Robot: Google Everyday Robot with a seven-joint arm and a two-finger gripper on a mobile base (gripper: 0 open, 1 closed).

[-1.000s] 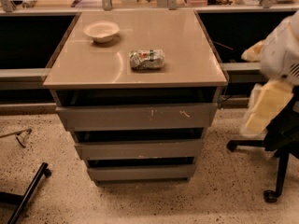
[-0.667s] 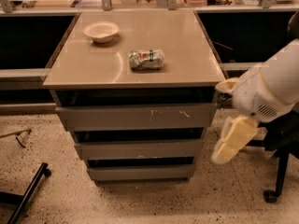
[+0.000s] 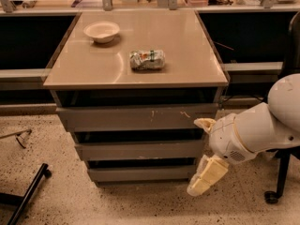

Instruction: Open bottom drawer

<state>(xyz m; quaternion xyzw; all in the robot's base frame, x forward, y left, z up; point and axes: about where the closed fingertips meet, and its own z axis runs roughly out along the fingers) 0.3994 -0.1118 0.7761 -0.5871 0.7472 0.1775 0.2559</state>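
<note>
The bottom drawer (image 3: 140,173) is the lowest and narrowest grey front of the cabinet, plain and without a handle. It sits closed under the middle drawer (image 3: 138,150) and the scratched top drawer (image 3: 136,117). My gripper (image 3: 202,173) is cream-coloured on a white arm (image 3: 253,132). It hangs low at the cabinet's right side, just off the right end of the bottom drawer and near the floor. It does not visibly touch the drawer front.
A white bowl (image 3: 101,31) and a crumpled foil packet (image 3: 147,59) lie on the cabinet top (image 3: 187,55). A black chair base (image 3: 276,191) stands at the right. A black bar (image 3: 28,191) lies on the speckled floor at the left. Dark counters run behind.
My arm has swung left and down, from beside the top drawer's right end to the cabinet's lower right corner by the bottom drawer. The drawers have not moved.
</note>
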